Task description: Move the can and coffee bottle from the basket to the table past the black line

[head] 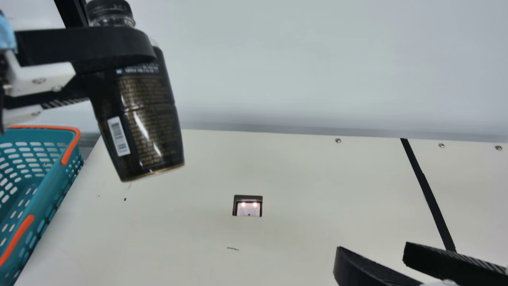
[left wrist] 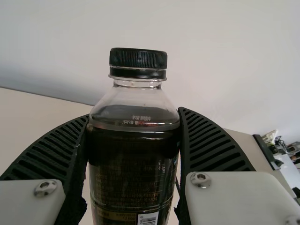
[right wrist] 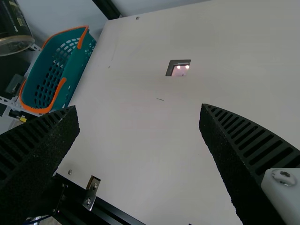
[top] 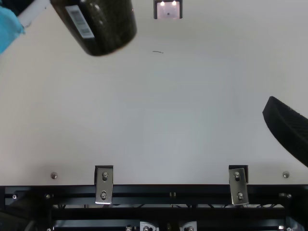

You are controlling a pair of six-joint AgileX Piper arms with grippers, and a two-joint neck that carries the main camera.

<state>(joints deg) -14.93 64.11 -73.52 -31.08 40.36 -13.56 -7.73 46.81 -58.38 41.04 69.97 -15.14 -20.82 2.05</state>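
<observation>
In the main view my left gripper (head: 123, 68) is shut on the dark coffee bottle (head: 151, 119), tilted, cap up, above the table's left part. The left wrist view has the bottle (left wrist: 133, 178) between both ribbed fingers of the left gripper (left wrist: 134, 145). Its lower end (top: 108, 26) appears at the top view's upper left. The right gripper (head: 375, 254) stands open over the table at the main view's lower right; in the right wrist view nothing is between the fingers of this gripper (right wrist: 139, 117). The teal basket (head: 51, 186) is at the main view's left edge. The black line (head: 426, 190) crosses the table at right.
A small dark-framed insert with two reflected lights (head: 249, 206) sits mid-table. A pale wall (head: 317, 59) rises behind the table (head: 297, 171). Metal brackets (top: 104, 185) and a black frame rail (top: 168, 191) run along the table's near edge.
</observation>
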